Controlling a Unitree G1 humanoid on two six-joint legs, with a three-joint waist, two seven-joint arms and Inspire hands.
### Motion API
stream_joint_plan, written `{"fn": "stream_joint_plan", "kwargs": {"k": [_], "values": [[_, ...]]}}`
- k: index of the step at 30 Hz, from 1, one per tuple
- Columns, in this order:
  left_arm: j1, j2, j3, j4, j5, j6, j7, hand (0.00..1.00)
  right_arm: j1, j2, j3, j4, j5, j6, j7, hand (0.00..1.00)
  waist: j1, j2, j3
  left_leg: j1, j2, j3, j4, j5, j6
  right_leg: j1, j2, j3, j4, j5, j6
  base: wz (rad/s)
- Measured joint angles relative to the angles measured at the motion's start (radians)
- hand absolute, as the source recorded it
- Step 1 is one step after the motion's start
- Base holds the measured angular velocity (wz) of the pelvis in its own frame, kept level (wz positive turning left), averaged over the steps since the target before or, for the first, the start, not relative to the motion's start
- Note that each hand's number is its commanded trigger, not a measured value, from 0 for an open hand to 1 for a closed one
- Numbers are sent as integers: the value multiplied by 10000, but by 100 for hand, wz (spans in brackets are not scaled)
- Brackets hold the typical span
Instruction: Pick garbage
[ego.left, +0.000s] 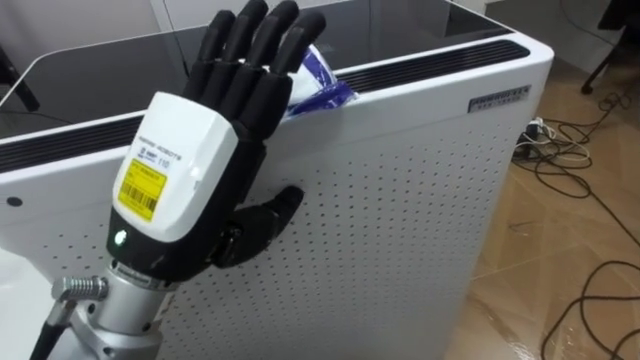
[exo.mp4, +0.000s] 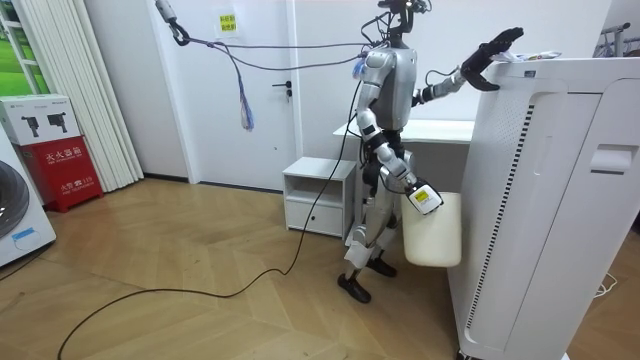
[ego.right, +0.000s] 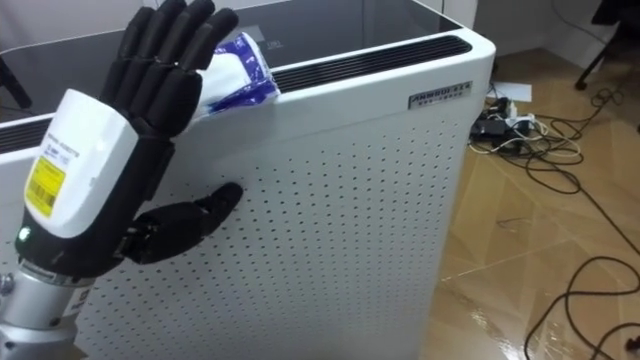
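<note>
Left hand: the left hand (ego.left: 190, 170) was raised at the top edge of the white appliance (ego.left: 400, 210), its back toward the camera. The fingers were straight, spread and pointing up, and it held nothing.
Thumb: it stuck out low on the hand's right, close to the perforated side panel. Contact with the panel could not be told.
Task's thing: a crumpled white-and-blue wrapper (ego.left: 322, 85) lay on the appliance's top, just behind the fingertips (ego.left: 283, 20) and slightly to their right. It sat on the vent grille (ego.left: 440, 58). Whether the fingertips touched it could not be told.
Right hand: the right hand (exo.mp4: 424, 198) hung low at the rim of a white bin (exo.mp4: 435, 235). It held the bin by the rim.
Stance: the robot stood upright just beside the appliance, with its left arm lifted to the height of the top.
Step in hand: this was probably the reach for the wrapper, with the grasp not yet made.
Doing it well: the hand should clear the top edge and tip forward. The fingers should land beyond the wrapper and the thumb on its near side, then close gently, since the wrapper looked light and easily crushed.
Risk: a nudge could slide the wrapper farther from the hand onto the dark glossy top (ego.left: 380, 25). The fingertips might also snag on the grille.
</note>
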Motion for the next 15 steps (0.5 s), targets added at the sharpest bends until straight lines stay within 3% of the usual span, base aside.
{"fn": "stream_joint_plan", "kwargs": {"k": [8,15], "values": [[-152,79,93,-94,13,-8,65,0,27,-17,1,0,1,0,-183,100,45,71,-22,3,1,-2,2,0,0,3,-1,1,-2,0,-1,0],[-160,159,134,-110,90,31,64,0,31,-58,1,-1,0,3,-192,100,30,297,-28,19,1,-2,-4,0,0,-11,-1,9,1,1,-2,0]]}}
